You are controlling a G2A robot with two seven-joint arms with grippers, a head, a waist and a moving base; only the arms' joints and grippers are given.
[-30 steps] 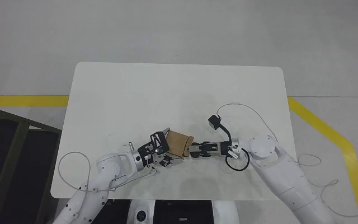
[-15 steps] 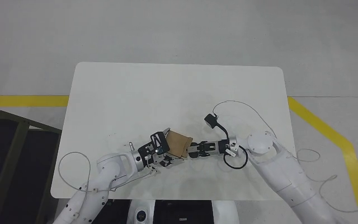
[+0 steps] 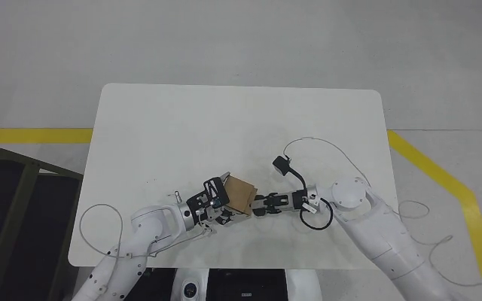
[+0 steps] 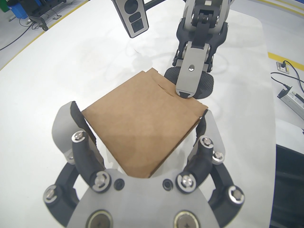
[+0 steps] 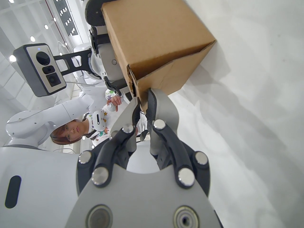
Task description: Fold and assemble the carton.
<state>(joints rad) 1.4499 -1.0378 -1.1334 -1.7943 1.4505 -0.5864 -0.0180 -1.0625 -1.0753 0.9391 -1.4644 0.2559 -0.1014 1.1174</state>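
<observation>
You have the carton near the front edge of the table, between both arms. Your left gripper holds it between its fingers, spread wide. Your right gripper is pinched almost closed on the cardboard edge at its open end.

Carton on white table

You see a plain brown carton held above a white table, with the left gripper and right gripper both silver and black.
</observation>
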